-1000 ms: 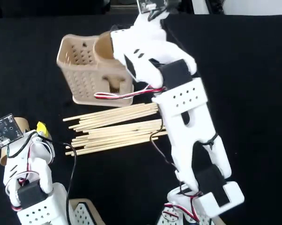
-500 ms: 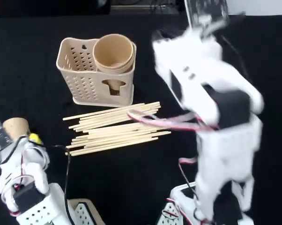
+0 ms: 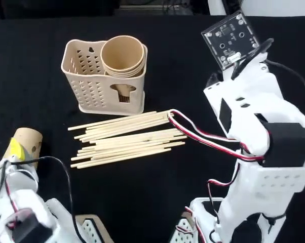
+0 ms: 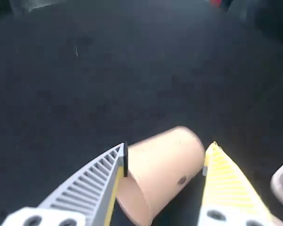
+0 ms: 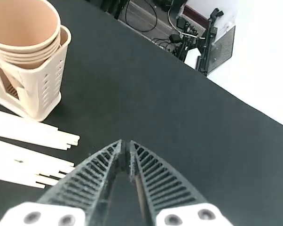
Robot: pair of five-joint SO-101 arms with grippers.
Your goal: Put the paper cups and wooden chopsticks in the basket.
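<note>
A beige perforated basket (image 3: 89, 83) stands at the back left with a stack of paper cups (image 3: 123, 54) in its right end. Wooden chopsticks (image 3: 124, 139) lie in a loose pile on the black table just in front of it. At the near left, my left gripper (image 4: 168, 146) is open over another paper cup (image 4: 160, 174), which lies on its side between the grey and yellow fingers; the same cup (image 3: 27, 143) is in the high view. My right gripper (image 5: 125, 143) is shut and holds nothing. It hangs over bare table to the right of the basket (image 5: 43, 84) and the chopstick ends (image 5: 61, 139).
The black table (image 3: 51, 30) stretches around the basket. The right arm's body (image 3: 259, 152) rises at the right, with red and white cables (image 3: 203, 136) looping toward the chopstick ends. Beyond the table's far edge stand cables and equipment (image 5: 198, 37).
The right arm has drawn back from over the basket to the right, leaving the cup stack uncovered. The left arm has risen a little, and its cup has shifted slightly to the right.
</note>
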